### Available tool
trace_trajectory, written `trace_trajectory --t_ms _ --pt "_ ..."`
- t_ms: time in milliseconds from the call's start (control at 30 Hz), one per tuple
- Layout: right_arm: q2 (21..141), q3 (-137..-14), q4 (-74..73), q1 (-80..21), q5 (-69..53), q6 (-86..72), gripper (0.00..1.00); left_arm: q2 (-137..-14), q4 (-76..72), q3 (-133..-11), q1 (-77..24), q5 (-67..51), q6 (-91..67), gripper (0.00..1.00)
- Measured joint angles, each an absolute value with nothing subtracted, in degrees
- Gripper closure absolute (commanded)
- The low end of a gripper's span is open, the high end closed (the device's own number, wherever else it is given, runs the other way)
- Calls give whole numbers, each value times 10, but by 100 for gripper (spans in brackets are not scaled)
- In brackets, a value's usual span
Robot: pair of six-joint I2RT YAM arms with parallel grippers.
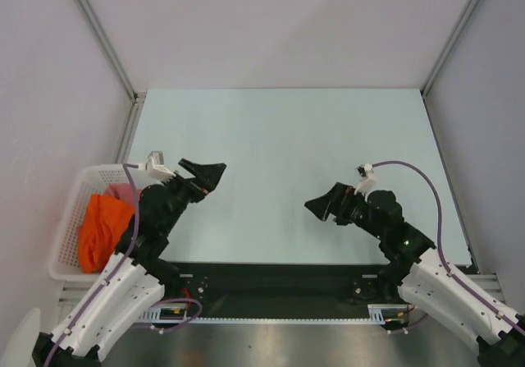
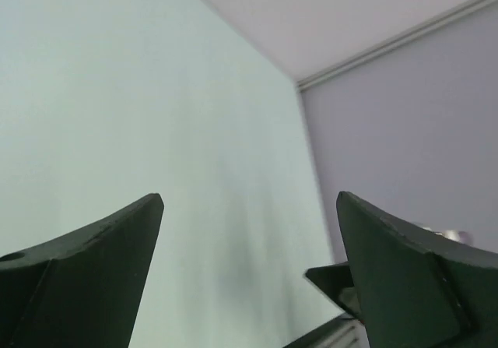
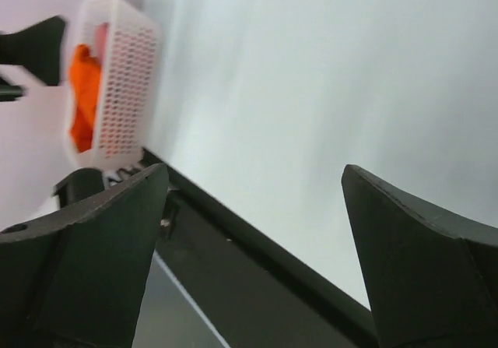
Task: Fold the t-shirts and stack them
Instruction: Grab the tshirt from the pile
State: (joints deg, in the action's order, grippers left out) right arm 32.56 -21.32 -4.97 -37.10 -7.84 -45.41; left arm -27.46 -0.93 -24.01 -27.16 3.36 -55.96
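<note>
This is a robotics lab test cell. A bare pale table (image 1: 279, 153) is boxed in on its far, left and right sides by plain blank panels (image 1: 271, 22) joined with aluminium struts (image 1: 100, 34). Along the table's near edge runs a black mounting rail (image 1: 279, 278). It carries a white left arm (image 1: 123, 293) and right arm (image 1: 451, 289), both trailing lilac cables (image 1: 437, 207).

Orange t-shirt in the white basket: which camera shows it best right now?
Top external. It looks down on the bright orange cloth t-shirt, crumpled in the white plastic lattice basket, with most of it in view. The right wrist view shows it small and blurred; the left wrist view shows none of it.
</note>
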Motion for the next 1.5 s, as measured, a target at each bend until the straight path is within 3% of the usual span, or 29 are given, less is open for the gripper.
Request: trace_trajectory --t_ms 267,533,667,733,867,1033,1267,1300,1467,1500 --pt "372 -293 -196 -302 -40 -373 1 -443 227 -472 -239 143 -433 0" --pt "402 -327 -252 -254 -103 -312 0 -636 380 -671 44 220 -404 0" --pt "401 -328 -273 -249 -126 -303 0 -698 428 -677 119 246 -399 3" --pt "398 -330 -282 -249 -136 -300 0 -711 440 -667 154 249 -399 12" --pt "394 -337 -291 -249 -150 -299 0 -712 456 -627 233 255 -399 16" --pt "388 -337 -291 -249 -160 -305 0 -712 460 -586 245 252 -403 20" --pt "359 -336 -294 -249 -165 -324 0 -707 458 -543 245 253 -414 46" --pt "353 -336 -294 -249 -164 -325 1 -704 458 -540 245 253 -416 55" --pt "341 -336 -297 -249 -164 -326 0 -687 456 -530 246 254 -420 77" --pt "341 -336 -297 -249 -164 -326 0 -681 456 -528 246 254 -421 90"
